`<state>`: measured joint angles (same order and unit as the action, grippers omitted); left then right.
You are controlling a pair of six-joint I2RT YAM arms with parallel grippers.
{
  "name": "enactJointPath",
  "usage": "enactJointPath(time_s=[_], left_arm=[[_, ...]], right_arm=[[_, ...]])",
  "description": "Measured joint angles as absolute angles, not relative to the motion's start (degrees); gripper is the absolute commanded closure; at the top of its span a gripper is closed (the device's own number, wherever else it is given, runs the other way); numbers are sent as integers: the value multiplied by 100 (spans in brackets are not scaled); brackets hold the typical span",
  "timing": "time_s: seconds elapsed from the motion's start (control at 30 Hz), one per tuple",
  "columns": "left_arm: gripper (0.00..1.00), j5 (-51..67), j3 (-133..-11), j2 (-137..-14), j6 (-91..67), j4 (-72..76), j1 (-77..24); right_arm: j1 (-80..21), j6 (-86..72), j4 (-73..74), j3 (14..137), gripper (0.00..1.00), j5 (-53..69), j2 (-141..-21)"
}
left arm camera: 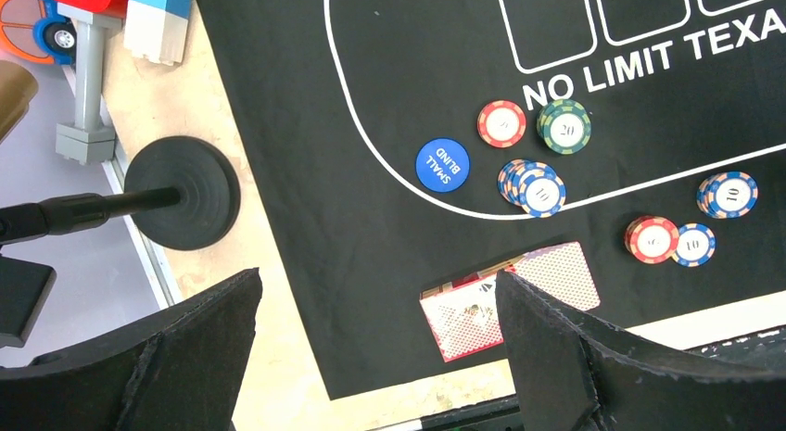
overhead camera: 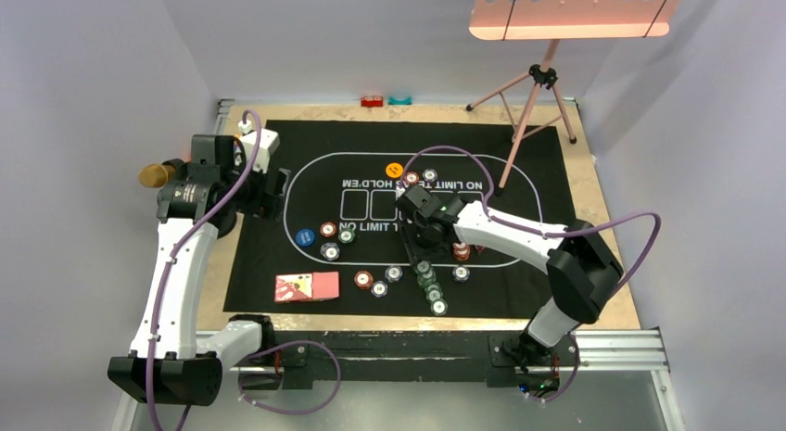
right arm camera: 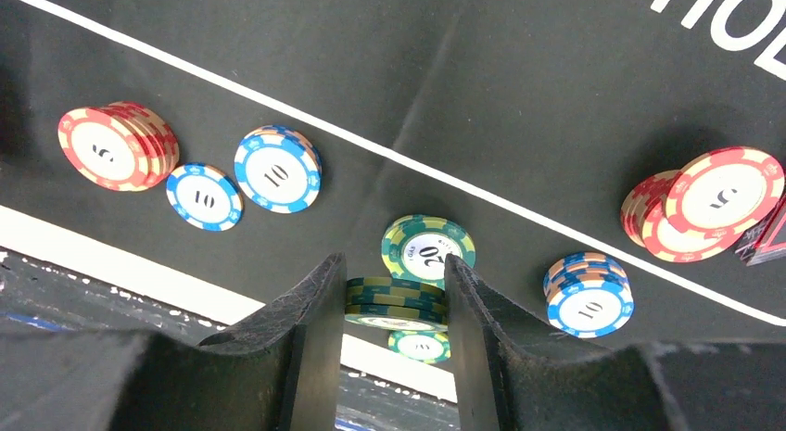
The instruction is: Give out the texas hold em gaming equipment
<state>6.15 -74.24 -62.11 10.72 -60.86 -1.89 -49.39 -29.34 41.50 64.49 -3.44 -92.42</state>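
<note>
In the right wrist view, the right gripper (right arm camera: 394,275) pinches the green chip stack (right arm camera: 396,299), and its fingers (right arm camera: 310,320) cover both ends of the stack. The red triangle marker (right arm camera: 767,238) is cut off by the right edge. In the left wrist view, a finger (left arm camera: 593,357) of the left gripper (left arm camera: 377,275) hides part of the playing cards (left arm camera: 505,297), and the toy bricks (left arm camera: 139,14) run off the top. From above, the right arm (overhead camera: 500,229) covers some of the mat lettering (overhead camera: 366,228), and the chip numbers are too small to read.
</note>
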Motion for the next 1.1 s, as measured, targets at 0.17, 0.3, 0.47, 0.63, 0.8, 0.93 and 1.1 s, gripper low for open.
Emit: enactJointPath(time_s=[0.17,0.3,0.47,0.63,0.8,0.93,1.1], left_arm=[[0,609,-7349,-6171,1074,-6064,-189],[0,589,-7303,-6158,1076,-6066,-189],[0,572,-7301,-6145,1118,-6066,-189],[0,554,-7251,-6114,1157,-6045,-189],[0,561,-7236,-6114,1157,-6042,-189],[0,563,-7236,-6114,1157,-6042,-189],[0,561,-7229,-6114,1157,-6031,-189]], right_arm=[[-4821,-2842,4200,6525,69,-336,-9419],[-4604,-2746,4292,6654,70,-327,-9697],[-4355,-2563,4427,7207,71,-329,-9944],[-4121,-2416,4560,7776,72,-329,-10016],[-3723,-2368,4558,8696,74,-344,-10645],[-3468,-2357,4536,9456,74,-349,-11413],[-3256,-2353,4550,10322,74,-344,-12274]])
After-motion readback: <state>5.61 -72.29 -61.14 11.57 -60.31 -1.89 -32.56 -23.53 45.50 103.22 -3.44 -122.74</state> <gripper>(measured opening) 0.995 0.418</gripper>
